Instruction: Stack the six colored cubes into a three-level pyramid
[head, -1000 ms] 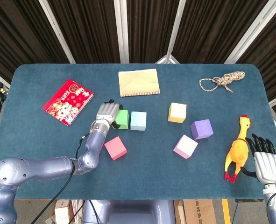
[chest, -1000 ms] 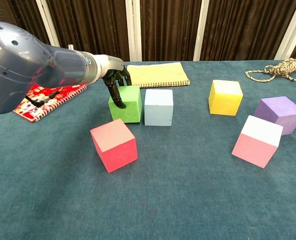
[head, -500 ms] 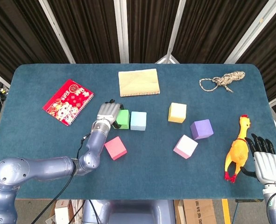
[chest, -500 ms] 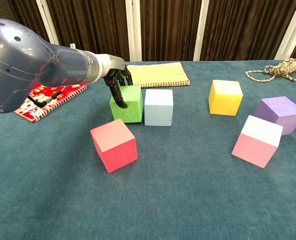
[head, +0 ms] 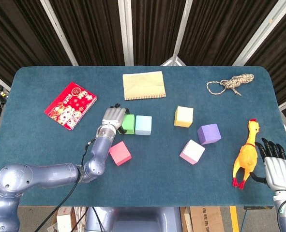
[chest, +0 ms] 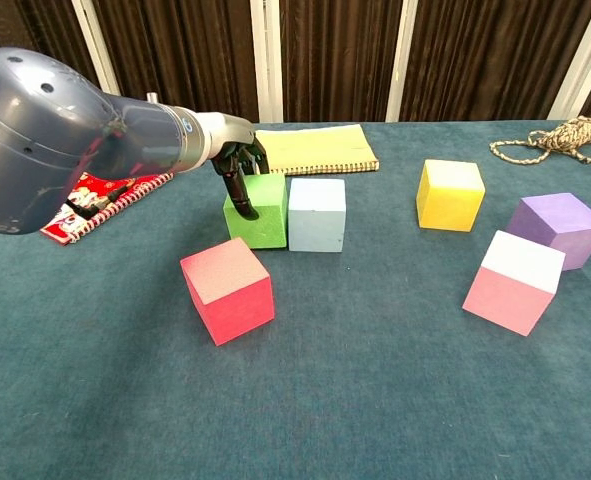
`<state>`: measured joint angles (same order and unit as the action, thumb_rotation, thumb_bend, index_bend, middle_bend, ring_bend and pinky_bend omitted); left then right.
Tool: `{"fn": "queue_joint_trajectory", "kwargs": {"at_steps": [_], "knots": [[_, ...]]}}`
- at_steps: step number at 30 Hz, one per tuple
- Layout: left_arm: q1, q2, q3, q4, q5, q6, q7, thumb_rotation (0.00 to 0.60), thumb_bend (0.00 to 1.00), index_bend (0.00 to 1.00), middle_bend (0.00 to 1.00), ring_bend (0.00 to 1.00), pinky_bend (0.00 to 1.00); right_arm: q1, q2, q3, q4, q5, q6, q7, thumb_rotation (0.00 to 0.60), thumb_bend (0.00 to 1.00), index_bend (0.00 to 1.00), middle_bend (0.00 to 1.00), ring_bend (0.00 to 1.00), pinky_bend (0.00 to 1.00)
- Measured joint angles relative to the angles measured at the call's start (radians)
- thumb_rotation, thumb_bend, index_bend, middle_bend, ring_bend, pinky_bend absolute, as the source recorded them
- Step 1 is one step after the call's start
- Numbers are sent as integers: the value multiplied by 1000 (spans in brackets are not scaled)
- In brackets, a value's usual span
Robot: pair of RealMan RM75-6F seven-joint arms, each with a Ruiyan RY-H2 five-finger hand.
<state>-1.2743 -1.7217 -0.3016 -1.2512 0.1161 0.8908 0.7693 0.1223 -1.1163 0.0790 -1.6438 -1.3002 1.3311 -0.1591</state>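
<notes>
Containers: nothing that holds other things is showing; everything is lying directly on the blue tabletop (head: 46, 145).
Cubes counted: six, all sitting singly on the tabletop, none stacked.
Green cube (head: 128, 123): sitting touching or just beside the light blue cube (head: 143, 124), the two forming a short row near the middle.
Red cube (head: 119, 153): lying alone, near the green cube on the side closer to the robot, turned at an angle.
Yellow cube (head: 184, 116): standing apart, to the right of the light blue cube.
Purple cube (head: 209, 134): resting near the yellow cube, closer to the robot.
Pink cube (head: 192, 152): lying tilted in plan, with a white top face, just beside the purple cube.
Left hand (head: 112, 117): its dark thumb and fingers (chest: 237, 189) straddling the near and far faces of the green cube; whether it is actually gripping the cube I cannot tell.
Right hand (head: 277, 166): resting at the right edge with fingers spread, holding nothing, just beside the rubber chicken (head: 246, 158).
Notebooks counted: two, a red patterned notebook (head: 70, 105) at the left and a tan notebook (head: 143, 85) at the far side.
Rope (head: 230, 83): one bundle lying at the far right.
</notes>
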Motion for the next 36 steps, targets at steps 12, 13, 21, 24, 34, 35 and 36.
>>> {"fn": "queue_joint_trajectory", "kwargs": {"at_steps": [12,13,21,24,34,35,36], "knots": [[2,-6,-9,4,-9,10,19,600,362,371,338,78,169,-1,3,0,-2,1,-1,4,600,190,130,47,34,0],[2,-7,-10,5,-10,10,20,600,362,371,338,78,169,-1,3,0,-2,1,-1,3,600,190,131,47,34,0],[4,-11,-19,10,-9,13,24,600,362,372,339,79,168,1,1,0,-1,3,-5,0,600,190,130,47,34,0],[4,-12,-20,10,-7,13,27,600,361,371,338,79,168,1,1,1,-1,7,-6,0,600,190,130,47,33,0],[5,-20,-25,13,-2,10,30,600,359,372,338,79,169,1,2,1,-2,5,-4,1,600,190,130,47,34,0],[5,-21,-25,13,-1,10,30,600,359,372,338,79,168,1,3,1,-2,6,-4,2,600,189,130,47,34,0],[5,-22,-26,14,-1,10,31,600,359,372,338,79,168,0,3,1,-2,6,-4,2,600,190,131,47,34,0]]}}
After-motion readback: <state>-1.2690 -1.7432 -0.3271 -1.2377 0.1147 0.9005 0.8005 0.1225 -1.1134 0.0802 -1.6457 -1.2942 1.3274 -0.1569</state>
